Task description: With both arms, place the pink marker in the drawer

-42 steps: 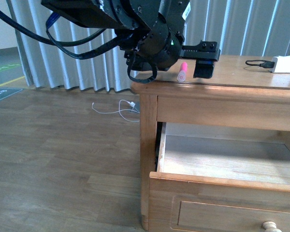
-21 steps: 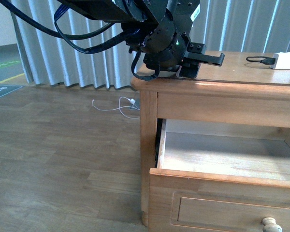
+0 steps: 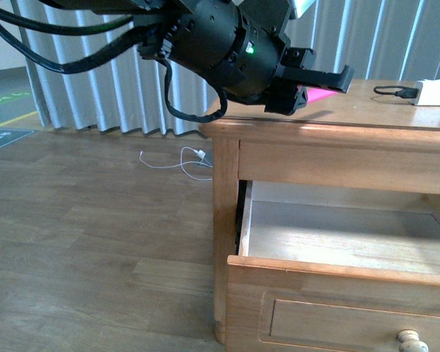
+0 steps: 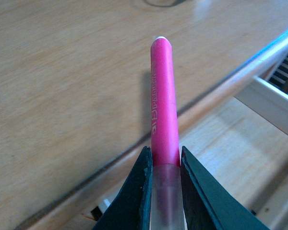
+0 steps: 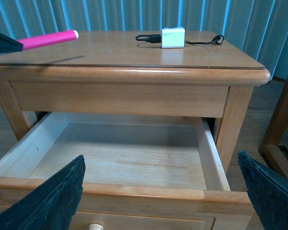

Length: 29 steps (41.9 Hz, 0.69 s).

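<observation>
One pink marker (image 4: pixel 163 105), one drawer (image 5: pixel 120 158), one knob (image 3: pixel 411 340) — one charger (image 5: pixel 173 37).

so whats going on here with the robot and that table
The left gripper is shut on the pink marker by its pale end, holding it above the table top. The drawer below is pulled open and looks empty. The right gripper faces the drawer with its fingers spread wide, holding nothing.
</observation>
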{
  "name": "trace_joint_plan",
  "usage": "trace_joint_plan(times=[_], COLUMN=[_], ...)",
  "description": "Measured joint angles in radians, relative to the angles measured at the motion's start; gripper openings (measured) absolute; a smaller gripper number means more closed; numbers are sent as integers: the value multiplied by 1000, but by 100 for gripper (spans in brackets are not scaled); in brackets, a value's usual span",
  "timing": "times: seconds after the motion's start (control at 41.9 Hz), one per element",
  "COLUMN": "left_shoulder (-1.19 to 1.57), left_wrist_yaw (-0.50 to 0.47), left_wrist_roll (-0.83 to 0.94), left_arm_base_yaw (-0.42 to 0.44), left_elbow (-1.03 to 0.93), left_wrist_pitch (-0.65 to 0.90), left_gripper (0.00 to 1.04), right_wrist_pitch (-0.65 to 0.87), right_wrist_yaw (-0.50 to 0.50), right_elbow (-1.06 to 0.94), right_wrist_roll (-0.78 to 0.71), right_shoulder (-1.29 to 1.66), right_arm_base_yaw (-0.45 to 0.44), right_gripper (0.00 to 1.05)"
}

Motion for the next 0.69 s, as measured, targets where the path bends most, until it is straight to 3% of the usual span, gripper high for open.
trace_joint_plan(times=[0.239, 0.693], left_shoulder=[-100, 27], left_wrist_yaw=[96, 45], left_wrist_roll=[71, 106], left_arm_base_yaw=[-38, -105], left_elbow=[-139, -131], left_wrist_pitch=[11, 19], left_gripper=[15, 15], right_wrist_pitch=[0, 0], right_wrist_yaw=[0, 0], right_elbow=[0, 0], right_wrist_roll=[0, 0], right_shoulder=[0, 0], right_arm_base_yaw=[0, 0], right_gripper=[96, 96])
